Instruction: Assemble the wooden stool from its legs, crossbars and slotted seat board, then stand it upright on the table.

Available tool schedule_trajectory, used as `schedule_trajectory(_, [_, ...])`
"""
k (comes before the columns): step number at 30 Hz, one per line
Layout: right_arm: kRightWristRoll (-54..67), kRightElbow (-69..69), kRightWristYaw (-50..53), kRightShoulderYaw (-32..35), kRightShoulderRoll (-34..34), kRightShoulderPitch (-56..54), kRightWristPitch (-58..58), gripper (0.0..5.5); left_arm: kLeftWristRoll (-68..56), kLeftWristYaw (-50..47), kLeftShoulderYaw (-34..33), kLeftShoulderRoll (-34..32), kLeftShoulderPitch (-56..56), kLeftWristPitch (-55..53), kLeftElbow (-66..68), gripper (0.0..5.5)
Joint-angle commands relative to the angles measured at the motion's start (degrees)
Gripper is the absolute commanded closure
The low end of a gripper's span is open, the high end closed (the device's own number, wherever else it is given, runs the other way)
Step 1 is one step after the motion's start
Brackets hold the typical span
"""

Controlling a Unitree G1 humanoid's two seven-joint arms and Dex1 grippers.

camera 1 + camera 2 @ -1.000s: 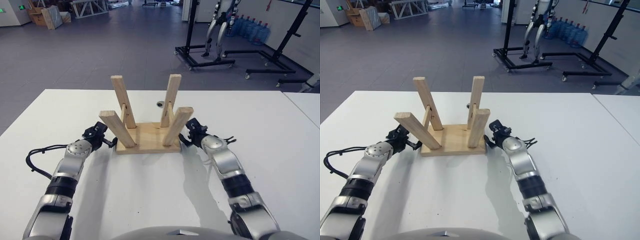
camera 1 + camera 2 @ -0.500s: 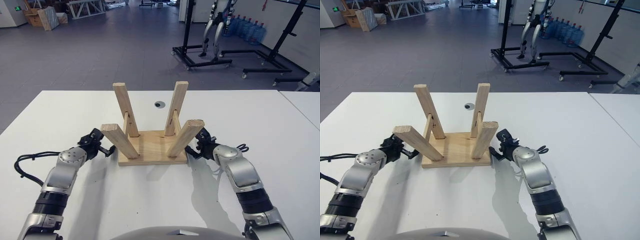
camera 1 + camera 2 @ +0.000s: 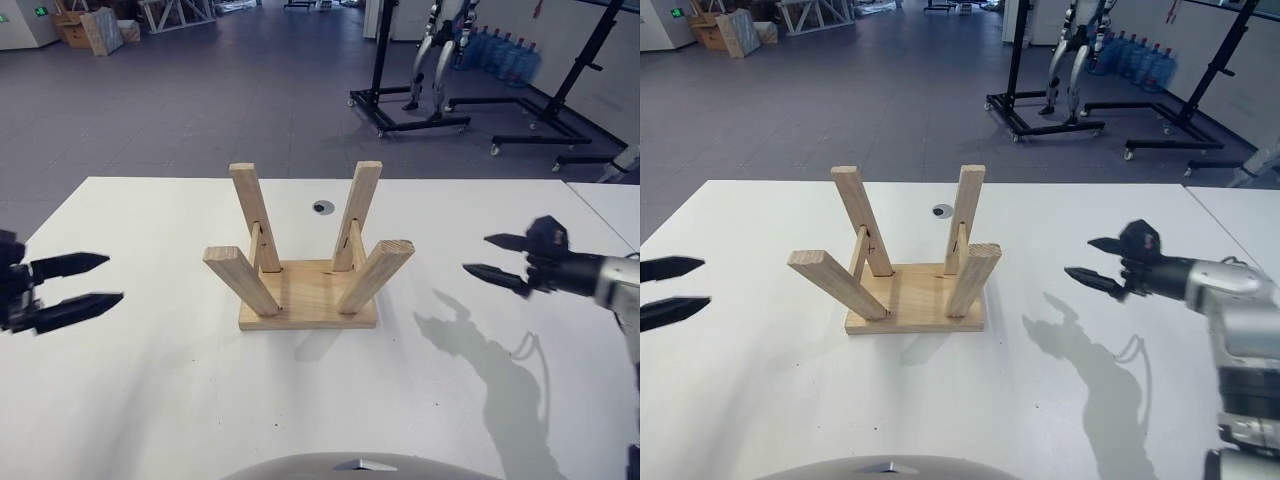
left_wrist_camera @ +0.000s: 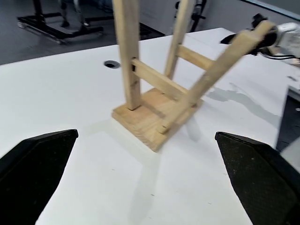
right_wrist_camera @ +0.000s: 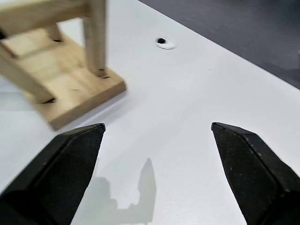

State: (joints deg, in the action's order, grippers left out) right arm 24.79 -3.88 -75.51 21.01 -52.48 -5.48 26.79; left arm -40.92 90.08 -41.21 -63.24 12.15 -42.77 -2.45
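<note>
Stool (image 3: pixel 305 262): I see it inverted, seat (image 3: pixel 312 306) on table (image 3: pixel 300 400), four pale legs (image 3: pixel 240 280) splaying up.
Left gripper (image 3: pixel 113 278): jaws apart.
Right gripper (image 3: pixel 475 253): jaws apart.

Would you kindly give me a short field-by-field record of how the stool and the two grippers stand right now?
stool: upside down, seat board flat on the table, legs pointing up
crossbars: fitted between the legs
left gripper: open, empty, left of the stool, apart from it
right gripper: open, empty, right of the stool, apart from it
hole: in the table behind the stool
task state: assembled, not yet stood upright
</note>
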Motion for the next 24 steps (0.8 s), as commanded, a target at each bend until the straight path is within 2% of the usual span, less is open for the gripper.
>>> schedule_trajectory(1, [10.8, 7.8, -4.1, -1.3, 4.7, 1.0, 3.7, 1.31, -3.0, -5.3, 8.6, 3.5, -5.0, -0.1, -9.5, 0.1])
schedule_trajectory(4, [12.5, 11.5, 1.4, -7.2, 11.7, -2.5, 3.9, 1.31, 0.5, -11.1, 17.4, 7.9, -10.6, 4.1, -9.2, 0.1])
schedule_trajectory(9, [12.9, 14.4, 4.4, -13.7, 16.6, -5.3, 2.9, 1.31, 2.6, -15.7, 25.5, 11.8, -16.9, 5.8, -6.8, 0.1])
schedule_trajectory(16, [16.2, 20.0, 4.9, -18.1, 18.3, -5.9, 4.1, 1.31, -4.8, -20.9, 29.0, 15.8, -20.3, 0.8, -16.3, 0.1])
schedule_trajectory(23, [14.3, 16.1, 9.2, -19.5, 21.2, -10.6, 2.4, 1.31, -8.5, -23.3, 29.3, 16.9, -22.6, -0.8, -16.7, 0.1])
schedule_trajectory(24, [14.1, 15.7, 9.5, -19.8, 21.5, -10.9, 2.1, 1.26, -8.6, -23.3, 29.3, 16.7, -22.5, -0.7, -16.5, 0.28])
